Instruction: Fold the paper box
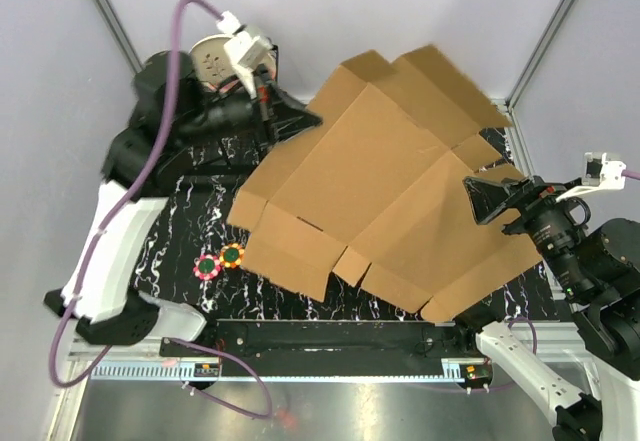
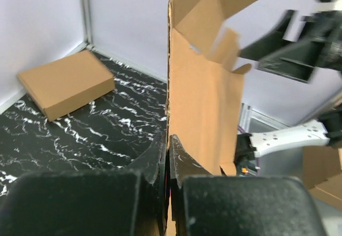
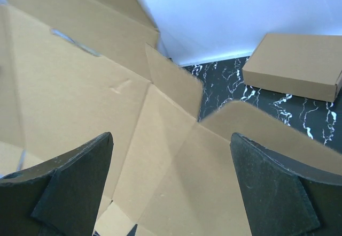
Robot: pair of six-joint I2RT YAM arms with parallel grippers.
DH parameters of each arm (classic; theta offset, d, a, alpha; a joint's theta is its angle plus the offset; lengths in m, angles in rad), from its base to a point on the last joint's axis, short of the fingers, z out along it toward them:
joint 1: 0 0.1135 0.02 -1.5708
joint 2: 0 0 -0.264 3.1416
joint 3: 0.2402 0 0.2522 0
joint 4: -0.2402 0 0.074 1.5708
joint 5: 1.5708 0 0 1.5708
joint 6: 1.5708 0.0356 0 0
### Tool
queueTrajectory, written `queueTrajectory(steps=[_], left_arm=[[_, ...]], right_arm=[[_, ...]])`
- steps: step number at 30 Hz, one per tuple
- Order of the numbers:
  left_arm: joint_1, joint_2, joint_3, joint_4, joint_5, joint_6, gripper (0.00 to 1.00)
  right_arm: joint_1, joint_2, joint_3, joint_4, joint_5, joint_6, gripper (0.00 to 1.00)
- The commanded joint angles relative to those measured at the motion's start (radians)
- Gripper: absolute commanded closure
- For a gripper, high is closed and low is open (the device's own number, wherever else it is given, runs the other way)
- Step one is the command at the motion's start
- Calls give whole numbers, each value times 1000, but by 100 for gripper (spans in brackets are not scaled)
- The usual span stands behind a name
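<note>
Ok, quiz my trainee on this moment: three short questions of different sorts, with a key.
1. True or false: the left tool is shut on an edge of the paper box.
2. The right tool is: A) shut on a flap; B) open over the cardboard; C) out of view.
3. What lies on the black table near the wall?
Key: 1 true; 2 B; 3 a closed brown box.

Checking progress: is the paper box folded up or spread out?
Spread out: the paper box is one open sheet, no box shape formed, its edge pinched in the shut left gripper.
</note>
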Motion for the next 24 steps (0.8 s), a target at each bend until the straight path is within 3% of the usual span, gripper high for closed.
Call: queueTrajectory(steps=[1,5,8,10,13,16,17,18,20,21,24], left_arm=[[14,258,36,-91,-157,24,100],[15,584,165,-140,-194,75,98],[26,808,357,-178,-182,88,95],[36,889,449,-169,-177,72,91],[81,941,416,-59,-157,-3,79],[135,883,288,97,-122,-95,72],[159,836,227,171,-96,-118,67],[168,808,198,205,-88,-161,44],[175,722,129,271,-117,-183,22],[173,696,113,280,-137,-182,1],[173,592,63,283,-214,-197,1]], right_arm=[[2,5,-26,8,62,-36,3],[2,10,-75,25,70,-34,3],[2,22,-95,31,67,-30,3],[2,34,-104,31,58,-28,3],[2,47,-121,30,48,-26,3],[2,56,-134,30,51,-28,3],[2,57,-138,33,51,-28,3],[2,59,-141,34,51,-29,3],[4,58,-158,39,55,-29,3],[2,56,-166,42,53,-28,3],[2,54,-187,54,51,-17,3]])
